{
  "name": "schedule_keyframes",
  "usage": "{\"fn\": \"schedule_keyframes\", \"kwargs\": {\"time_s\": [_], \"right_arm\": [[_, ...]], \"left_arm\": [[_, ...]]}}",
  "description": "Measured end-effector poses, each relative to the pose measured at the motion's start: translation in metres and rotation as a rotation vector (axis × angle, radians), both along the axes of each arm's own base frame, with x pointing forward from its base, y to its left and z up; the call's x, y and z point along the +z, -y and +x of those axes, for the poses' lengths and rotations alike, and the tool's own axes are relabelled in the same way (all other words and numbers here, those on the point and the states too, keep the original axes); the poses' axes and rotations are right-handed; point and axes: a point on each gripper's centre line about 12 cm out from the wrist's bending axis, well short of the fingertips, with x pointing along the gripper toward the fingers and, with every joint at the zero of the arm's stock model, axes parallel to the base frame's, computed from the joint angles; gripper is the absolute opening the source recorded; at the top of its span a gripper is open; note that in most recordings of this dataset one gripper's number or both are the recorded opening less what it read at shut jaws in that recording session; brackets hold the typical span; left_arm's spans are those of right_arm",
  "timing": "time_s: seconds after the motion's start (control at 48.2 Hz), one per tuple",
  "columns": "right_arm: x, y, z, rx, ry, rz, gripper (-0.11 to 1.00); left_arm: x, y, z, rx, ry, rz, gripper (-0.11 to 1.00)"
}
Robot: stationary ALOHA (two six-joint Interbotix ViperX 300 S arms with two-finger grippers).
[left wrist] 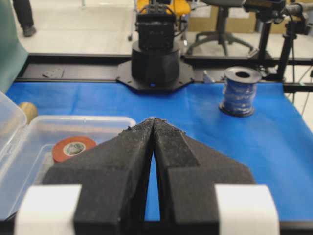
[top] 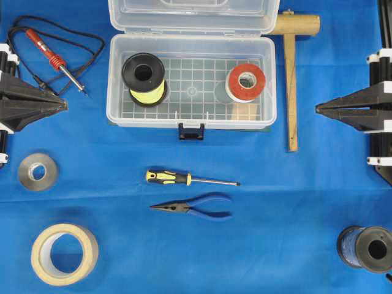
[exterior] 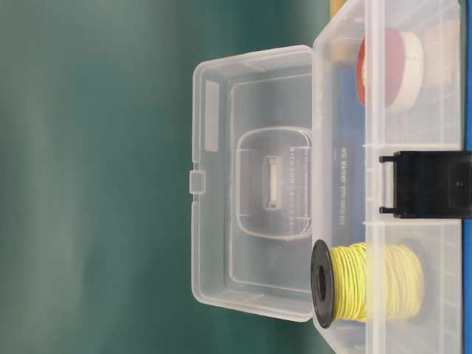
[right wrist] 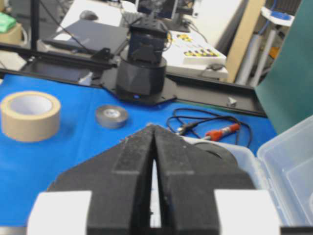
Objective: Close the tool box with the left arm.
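Observation:
The clear tool box [top: 112,86] stands open at the back middle of the blue cloth, its lid [top: 193,15] swung back and upright [exterior: 251,184]. Its dark blue latch [top: 191,131] hangs at the front. Inside stand a yellow wire spool [top: 144,79] and a red tape roll [top: 246,82]. My left gripper [top: 64,105] is shut and empty, left of the box and pointing at it [left wrist: 154,120]. My right gripper [top: 318,109] is shut and empty, right of the box [right wrist: 154,128]. Neither touches the box.
A soldering iron [top: 58,61] lies back left and a wooden mallet [top: 291,79] right of the box. A screwdriver [top: 190,179] and pliers [top: 193,207] lie in front. Grey tape [top: 37,171], masking tape [top: 64,253] and a blue wire spool [top: 366,248] sit near the front corners.

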Motion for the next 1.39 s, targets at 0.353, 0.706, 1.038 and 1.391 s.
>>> {"fn": "schedule_keyframes", "kwargs": {"time_s": [0.353,0.706,1.038,1.391], "right_arm": [[0.012,0.005,0.003,-0.023,-0.035,0.000,0.00],[0.009,0.005,0.006,-0.026,-0.055,0.001,0.00],[0.003,0.005,0.007,-0.026,-0.097,0.005,0.00],[-0.005,0.006,0.012,-0.026,-0.136,0.004,0.00]], "left_arm": [[0.010,-0.009,0.015,0.045,-0.075,-0.012,0.00],[0.045,-0.067,0.055,0.251,-0.242,0.052,0.00],[0.068,-0.141,0.078,0.438,-0.410,0.102,0.31],[0.050,-0.220,0.116,0.523,-0.710,0.011,0.89]]}}
